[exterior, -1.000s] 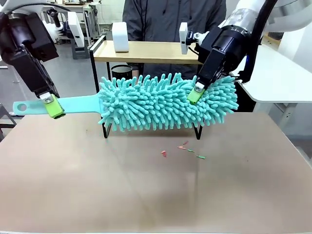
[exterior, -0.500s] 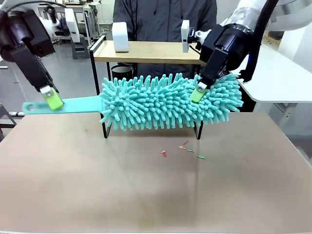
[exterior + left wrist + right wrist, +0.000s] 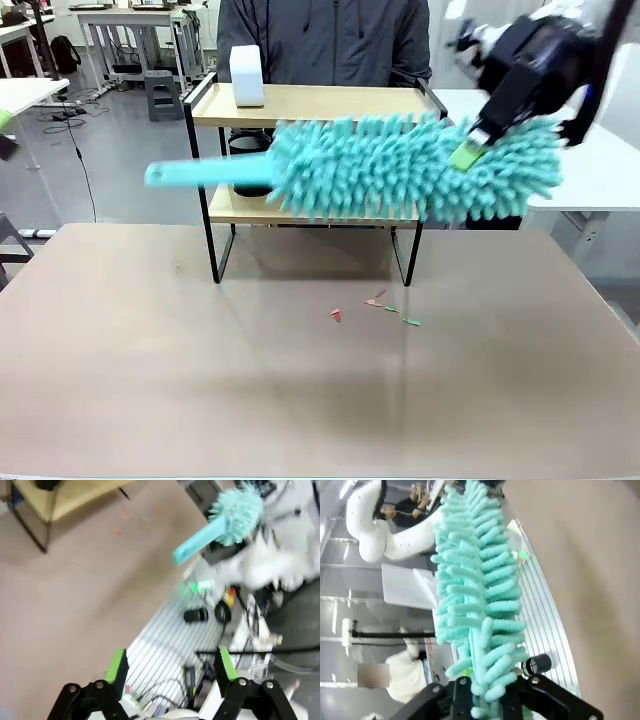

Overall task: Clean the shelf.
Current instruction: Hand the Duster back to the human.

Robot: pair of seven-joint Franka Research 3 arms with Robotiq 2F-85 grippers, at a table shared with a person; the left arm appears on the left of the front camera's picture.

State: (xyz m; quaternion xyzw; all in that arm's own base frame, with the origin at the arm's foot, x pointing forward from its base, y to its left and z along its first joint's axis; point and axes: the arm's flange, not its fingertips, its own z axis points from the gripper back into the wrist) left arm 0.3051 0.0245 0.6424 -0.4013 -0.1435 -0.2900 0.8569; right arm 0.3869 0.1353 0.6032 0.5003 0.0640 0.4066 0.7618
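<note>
Right gripper [image 3: 468,152] upper right, clamped on teal duster [image 3: 400,180] (blurred) | before shelf [image 3: 310,104] | left gripper [image 3: 171,666] spread apart, lower centre

We see a turquoise duster [image 3: 410,180], a shelf [image 3: 320,104] of pale wood in a black frame, a beige desk [image 3: 300,380] with red and green scraps [image 3: 375,310], mid-frame.

No readable text, labels, brands, nos. or signs anywhere. Small white rectangular box [image 3: 246,75] on far-left top board of the two-tier light-wood, black-framed shelf [image 3: 320,103]: face blank. Fluffy turquoise chenille duster [image 3: 400,175]: no print seen. Left and right wrist views too blurred to read anything.
</note>
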